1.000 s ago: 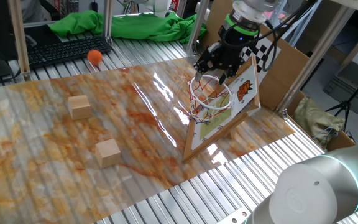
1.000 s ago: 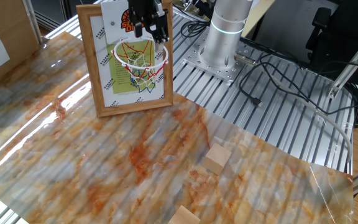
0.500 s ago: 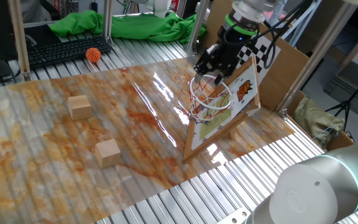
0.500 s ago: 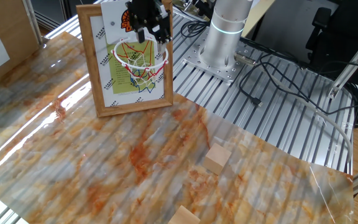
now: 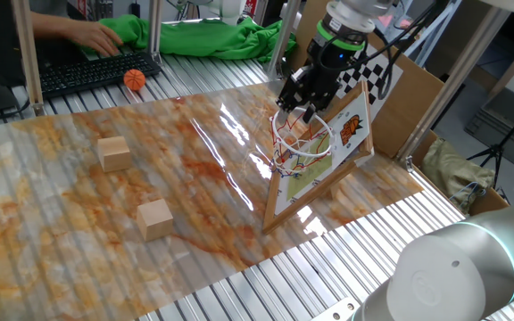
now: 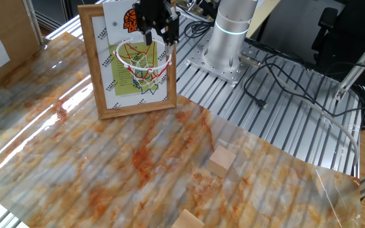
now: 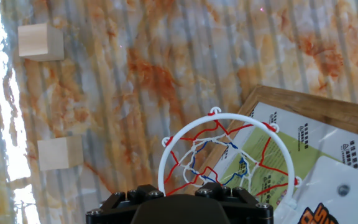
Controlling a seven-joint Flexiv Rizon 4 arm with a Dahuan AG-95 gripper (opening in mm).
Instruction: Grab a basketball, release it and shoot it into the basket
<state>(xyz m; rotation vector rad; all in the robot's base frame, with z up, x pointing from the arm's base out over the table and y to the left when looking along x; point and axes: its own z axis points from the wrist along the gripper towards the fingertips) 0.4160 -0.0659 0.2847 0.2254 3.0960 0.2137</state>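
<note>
The orange basketball point(image 5: 133, 79) lies on the metal slats beside a keyboard at the far left, well away from the basket. The basket's hoop point(image 5: 300, 141) with its red, white and blue net hangs on the tilted wood-framed backboard point(image 5: 351, 129). It also shows in the other fixed view point(image 6: 142, 62) and the hand view point(image 7: 211, 154). My gripper point(image 5: 298, 103) hovers just above the hoop, jaws apart and empty. It shows over the rim in the other fixed view point(image 6: 159, 36) and at the bottom edge of the hand view point(image 7: 180, 194).
Two tan wooden cubes point(image 5: 113, 152) point(image 5: 154, 218) sit on the marbled mat left of the basket. A checkerboard panel point(image 5: 384, 80) stands behind the backboard. A keyboard point(image 5: 87, 71), a person's hand point(image 5: 101, 37) and green cloth point(image 5: 194, 36) lie at the back. The robot's base point(image 6: 230, 38) stands in the near right corner.
The ball rolled slightly left and settled by the keyboard. My gripper moved a little sideways above the hoop. A person's hand came into view at the keyboard.
</note>
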